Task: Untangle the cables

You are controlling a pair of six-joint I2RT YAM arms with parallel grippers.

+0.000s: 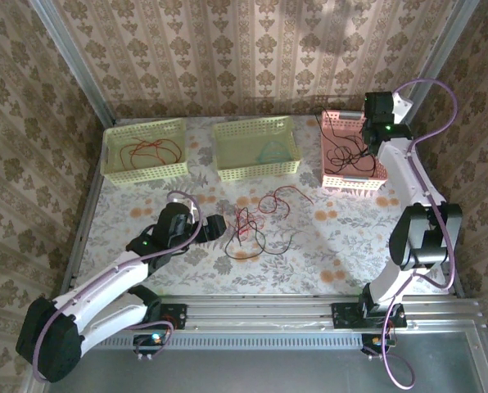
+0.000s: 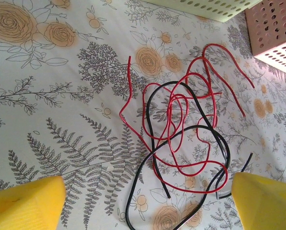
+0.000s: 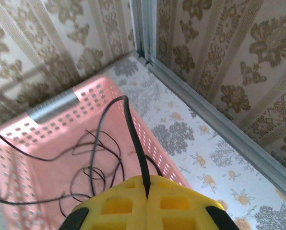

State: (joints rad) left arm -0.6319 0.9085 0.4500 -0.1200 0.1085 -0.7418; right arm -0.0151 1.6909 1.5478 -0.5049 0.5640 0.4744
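Yellow left fingers (image 2: 28, 203) stand wide apart at the near edge of the left wrist view. They hold nothing and hover just short of a tangle (image 2: 181, 139) of red and black cables in the middle of the flowered surface (image 2: 47, 96).

Sorting looks well under way. At the far side, a pale yellow basket (image 1: 146, 173) on the left holds loose red cables (image 1: 150, 150). The middle basket (image 1: 256, 168) holds what appears to be a pale teal cable (image 1: 268, 151). The pink basket (image 1: 354, 182) on the right holds black cables (image 1: 346, 151).

Above that pink basket, the right fingers (image 3: 133, 203) are pressed together on a single black cable (image 3: 133, 139), which rises from between them and trails down among the black loops inside. By the look of it, this strand is about to be dropped in.

What is left is the central tangle, where several red loops are threaded through at least one long black strand. Each has yet to be pulled free and carried to its basket.
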